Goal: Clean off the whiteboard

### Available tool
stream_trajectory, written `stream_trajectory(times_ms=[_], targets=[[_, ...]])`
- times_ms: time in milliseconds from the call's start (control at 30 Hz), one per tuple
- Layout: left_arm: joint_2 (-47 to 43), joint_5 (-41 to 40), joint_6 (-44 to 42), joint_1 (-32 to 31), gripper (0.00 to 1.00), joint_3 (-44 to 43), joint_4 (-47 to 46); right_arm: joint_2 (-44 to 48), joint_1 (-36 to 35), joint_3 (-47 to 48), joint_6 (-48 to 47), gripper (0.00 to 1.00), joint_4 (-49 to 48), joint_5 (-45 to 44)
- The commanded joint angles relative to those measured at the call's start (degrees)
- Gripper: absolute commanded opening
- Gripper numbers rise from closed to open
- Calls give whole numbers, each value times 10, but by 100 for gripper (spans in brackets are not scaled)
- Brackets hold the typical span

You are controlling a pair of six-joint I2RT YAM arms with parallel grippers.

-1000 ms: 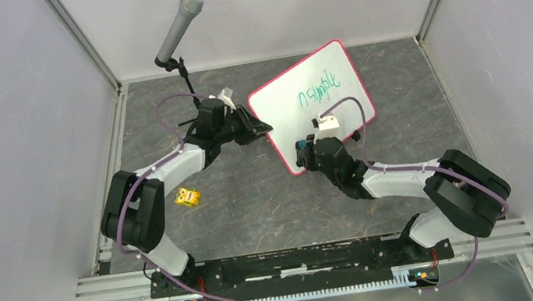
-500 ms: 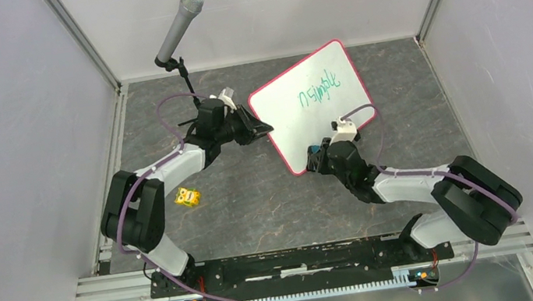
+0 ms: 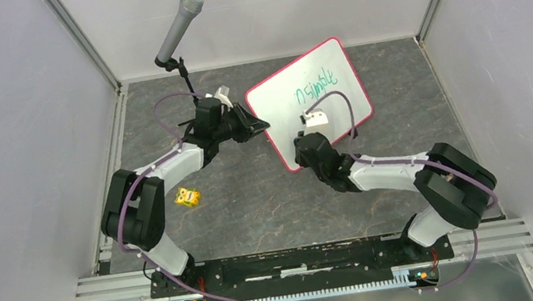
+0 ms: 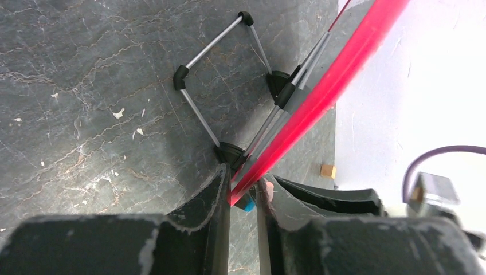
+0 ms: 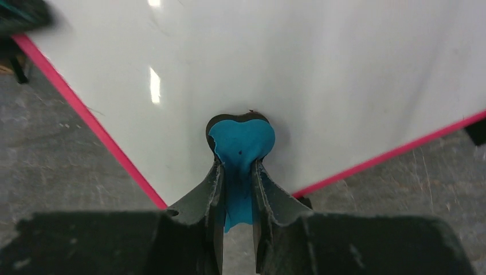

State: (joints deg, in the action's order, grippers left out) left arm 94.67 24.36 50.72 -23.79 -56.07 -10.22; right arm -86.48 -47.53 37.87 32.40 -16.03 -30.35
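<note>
The whiteboard stands tilted on its wire stand at the far middle of the worktop. It sits on a diagonal, long axis running left-near to right-far, white face with green writing looking up toward the right arm. The left arm reaches forward-right with a bent elbow, and the left gripper is almost closed, pinching the pink-red frame at the board's left edge. The right arm stretches low to the left, with the right gripper at the board's near corner, clamped on a blue eraser pad whose tip presses on the white face.
</note>
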Motion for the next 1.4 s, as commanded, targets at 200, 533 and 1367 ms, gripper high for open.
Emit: stream_trajectory(times_ms=[200, 533, 1367], targets=[[15, 16, 24, -1, 8, -14, 19, -41, 36, 153, -97, 22, -39, -71], [17, -15, -34, -1, 7, -50, 91, -145, 85, 261, -218, 22, -111, 16], [-52, -145, -166, -65, 43, -77, 165, -23, 138, 126, -215, 22, -127, 79]])
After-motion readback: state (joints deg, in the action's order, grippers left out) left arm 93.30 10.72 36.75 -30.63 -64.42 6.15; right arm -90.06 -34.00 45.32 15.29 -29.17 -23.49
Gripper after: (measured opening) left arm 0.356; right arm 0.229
